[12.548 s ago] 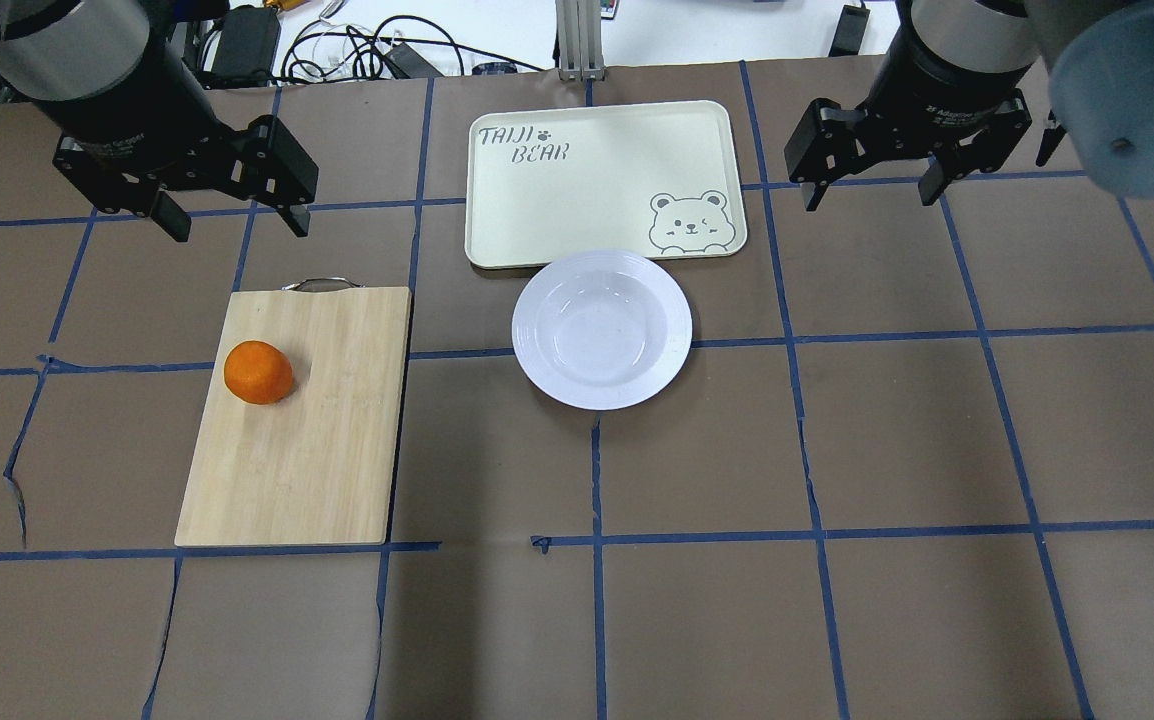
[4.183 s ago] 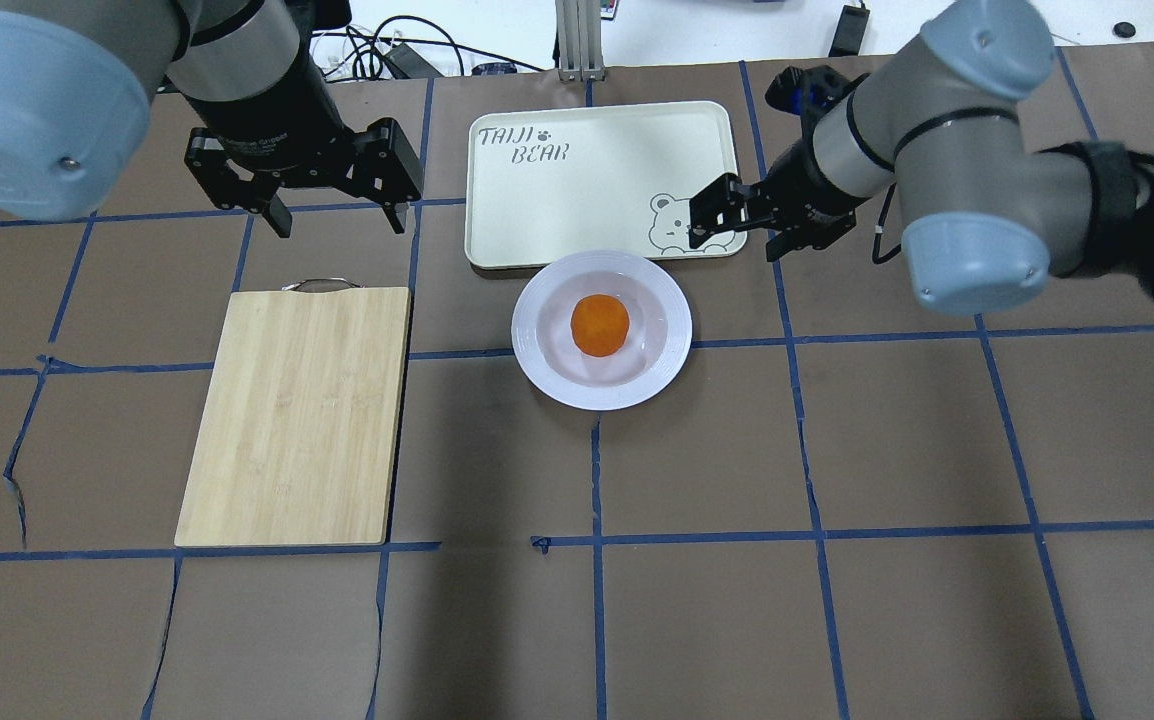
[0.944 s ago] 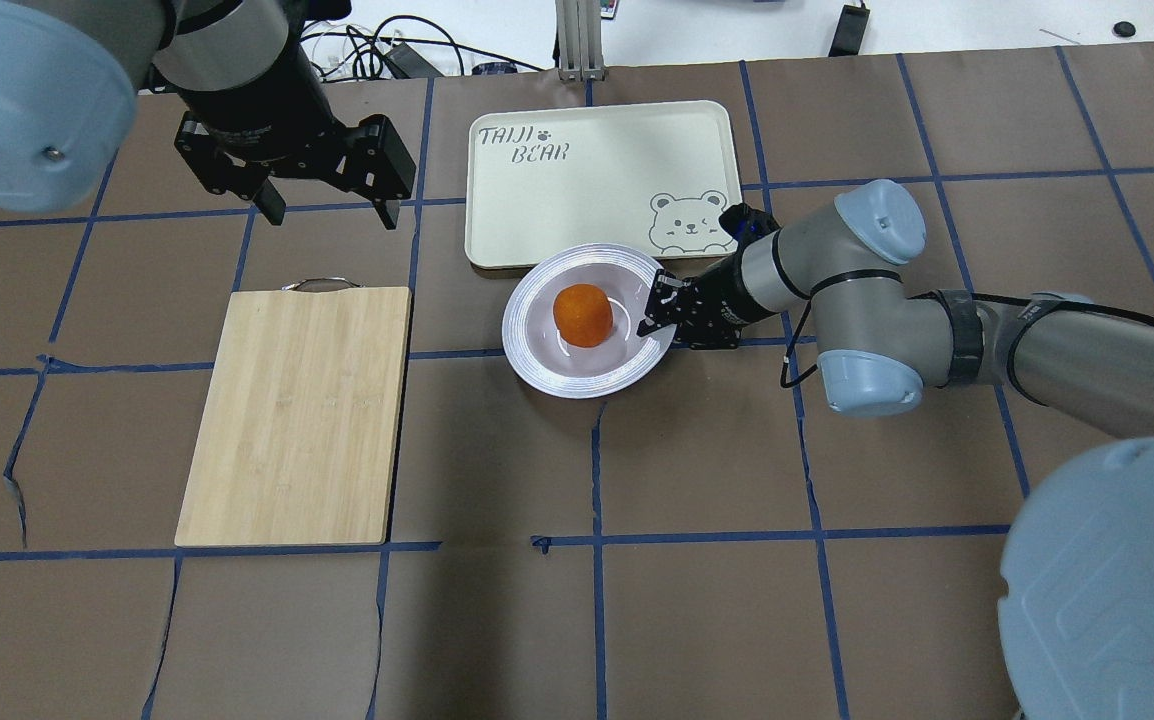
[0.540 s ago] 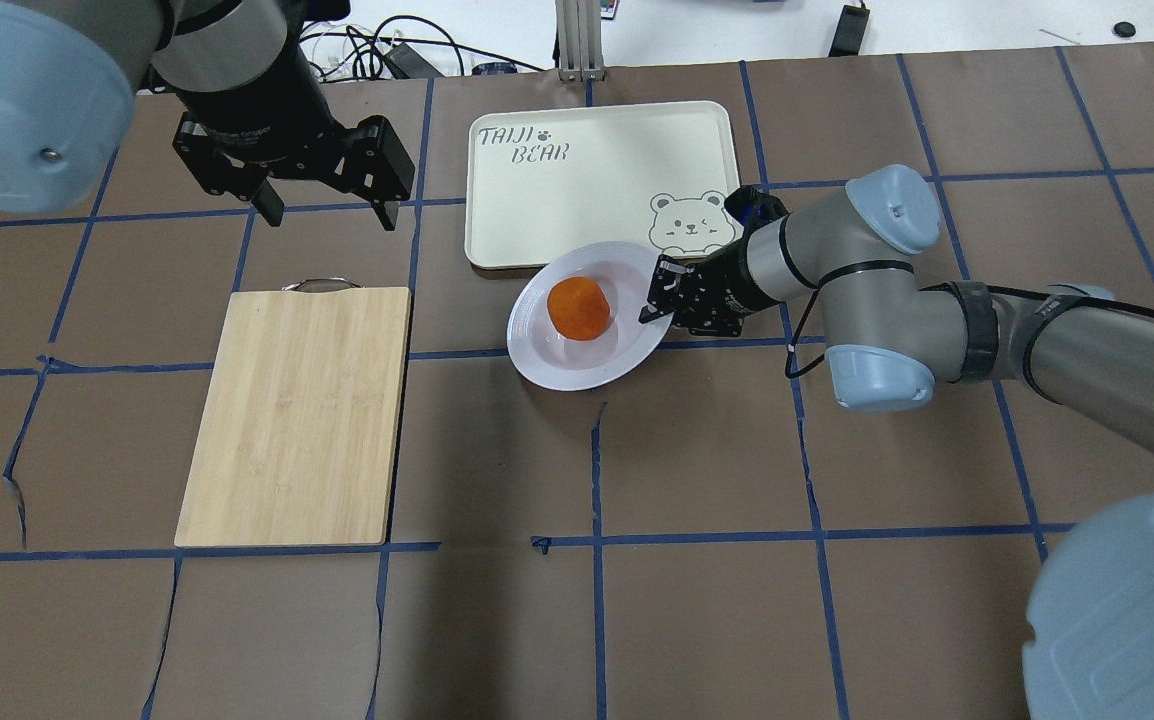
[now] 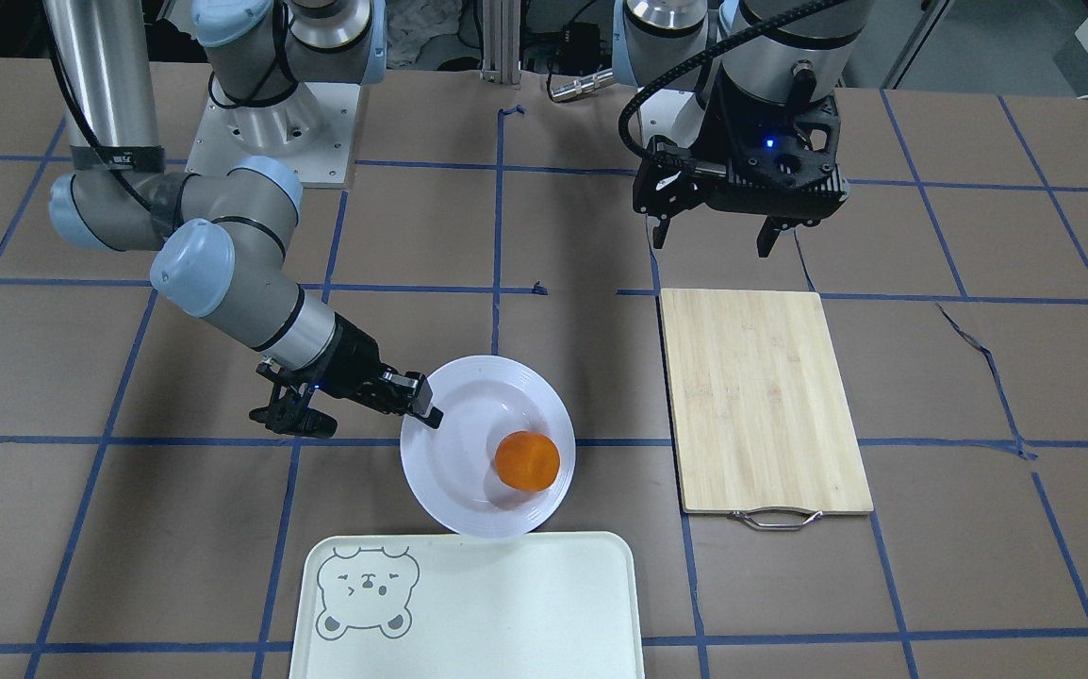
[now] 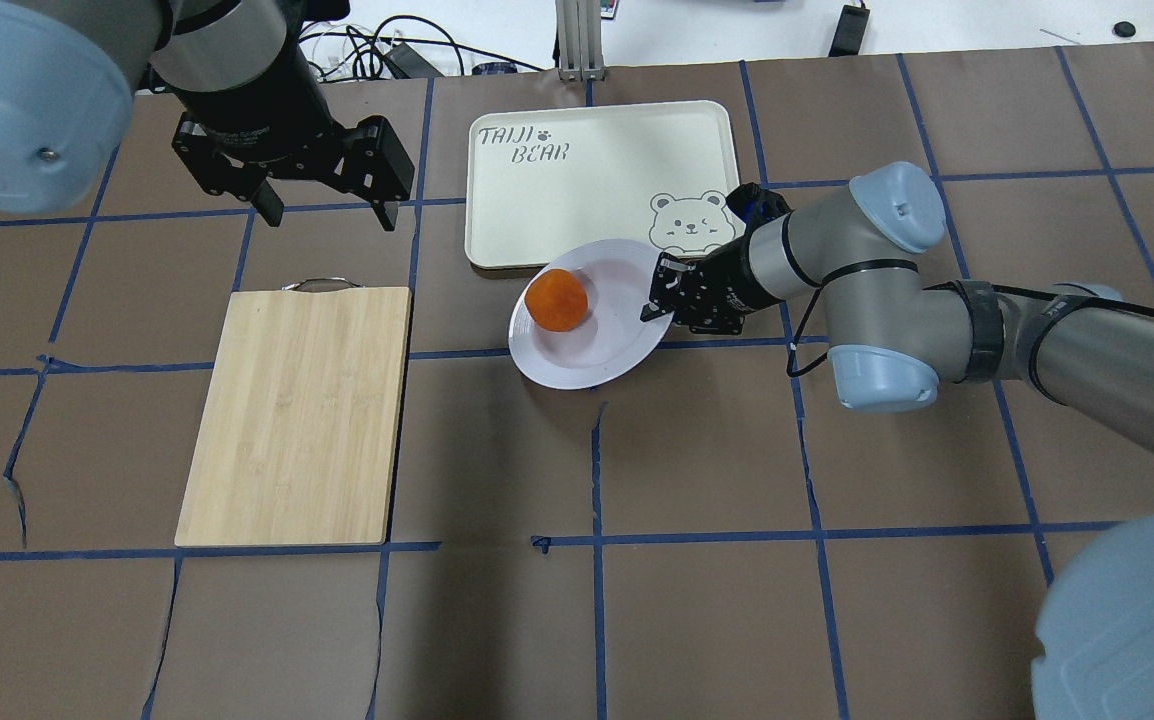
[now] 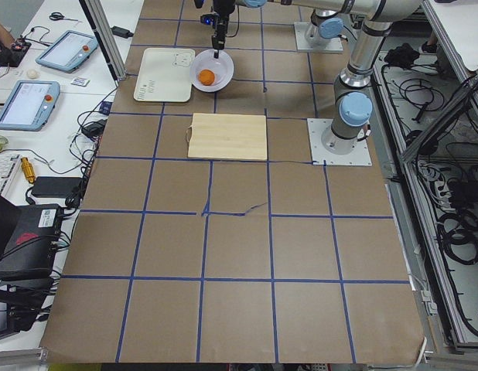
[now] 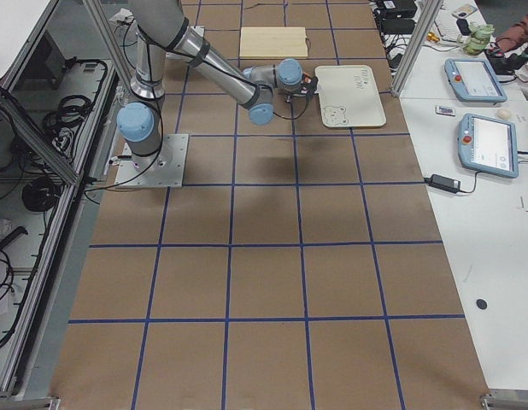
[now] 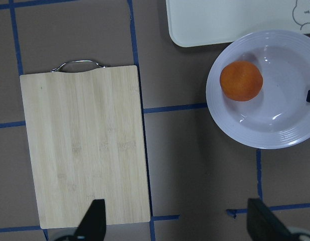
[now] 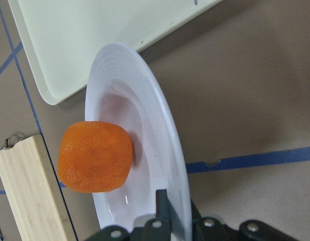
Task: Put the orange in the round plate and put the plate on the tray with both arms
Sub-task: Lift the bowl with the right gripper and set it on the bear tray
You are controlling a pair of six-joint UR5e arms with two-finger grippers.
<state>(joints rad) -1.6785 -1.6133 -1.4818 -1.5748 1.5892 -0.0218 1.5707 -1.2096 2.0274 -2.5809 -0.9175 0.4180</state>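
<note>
Right end effector [image 6: 657, 291] pinching the rim of the round plate [image 6: 592, 352]; plate tilted, gripped side up. Orange [image 6: 556, 299] in the plate, off-centre, on the side away from the grip. Plate edge just overlaps the tray [image 6: 597, 170] but is not set on it. Left end effector [image 6: 322, 200] spread, empty, hovering beyond the cutting board [image 6: 297, 415]. Orange step looks done; plate-to-tray left.

Right arm [image 8: 217, 64] beside tray [image 8: 351, 101]
</note>
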